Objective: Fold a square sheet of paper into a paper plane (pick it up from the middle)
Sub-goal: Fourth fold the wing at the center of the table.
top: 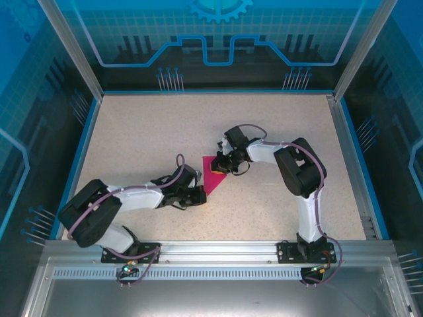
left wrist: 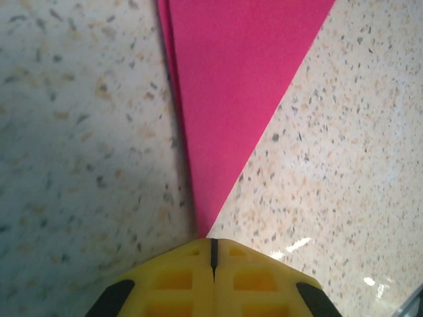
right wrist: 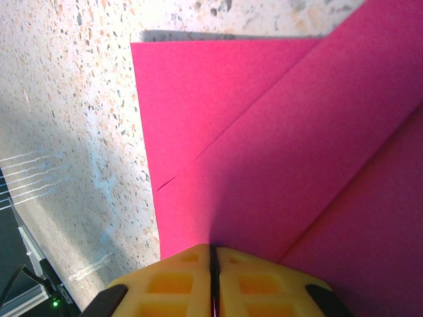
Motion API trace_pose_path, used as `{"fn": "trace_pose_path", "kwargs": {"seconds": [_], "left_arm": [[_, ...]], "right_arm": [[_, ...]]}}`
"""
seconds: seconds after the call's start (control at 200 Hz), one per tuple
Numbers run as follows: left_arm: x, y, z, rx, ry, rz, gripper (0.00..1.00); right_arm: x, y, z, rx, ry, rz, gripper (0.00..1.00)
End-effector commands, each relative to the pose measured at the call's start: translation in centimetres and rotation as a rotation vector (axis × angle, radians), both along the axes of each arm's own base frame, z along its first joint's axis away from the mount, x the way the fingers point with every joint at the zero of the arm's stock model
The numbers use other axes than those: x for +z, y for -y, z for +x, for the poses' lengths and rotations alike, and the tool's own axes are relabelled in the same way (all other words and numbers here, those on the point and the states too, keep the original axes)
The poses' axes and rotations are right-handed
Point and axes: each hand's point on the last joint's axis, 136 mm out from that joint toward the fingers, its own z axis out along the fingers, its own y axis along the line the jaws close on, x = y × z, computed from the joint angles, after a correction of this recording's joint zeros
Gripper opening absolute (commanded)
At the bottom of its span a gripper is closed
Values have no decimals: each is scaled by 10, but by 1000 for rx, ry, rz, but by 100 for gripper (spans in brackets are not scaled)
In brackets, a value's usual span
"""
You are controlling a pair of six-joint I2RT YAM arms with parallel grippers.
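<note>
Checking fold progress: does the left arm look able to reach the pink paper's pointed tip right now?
Likely yes: the left gripper, jaws shut, sits right at the paper plane's pointed tip, and the right gripper is at the wide end, out of its way.

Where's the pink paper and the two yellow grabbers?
pink paper [left wrist: 231,79], left wrist view, its flat middle.
left gripper [left wrist: 213,243], left wrist view, between yellow fingertips.
right gripper [right wrist: 213,249], right wrist view, between yellow fingertips.
</note>
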Motion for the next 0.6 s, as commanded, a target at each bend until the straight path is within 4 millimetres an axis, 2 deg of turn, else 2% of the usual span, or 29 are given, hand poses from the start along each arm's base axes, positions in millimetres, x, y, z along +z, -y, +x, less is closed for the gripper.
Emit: {"fn": "trace_pose_path", "kwargs": {"seconds": [0.0,0.12,0.21,0.27,0.39,0.5,0.59], "left_arm": [[29,1,-1,2,26,-43,5],[64,-6,22,64,127,-86,13],[74,-22,39,152,167,-75,17],[75,-29,49,207,173,-80,24],[72,-28,61,243,161,-110,31],[63,-21,69,248,139,-116,38],[57,-16,77,254,128,-123,38]], "right_arm": [[-26,17,-8,-17,-45,-110,12],[23,4,7,8,52,-23,17],[58,0,13,6,126,29,26],[71,5,17,-18,164,34,30],[73,22,18,-84,189,0,37],[59,34,14,-123,162,-20,41],[48,36,12,-127,134,-39,41]]}}
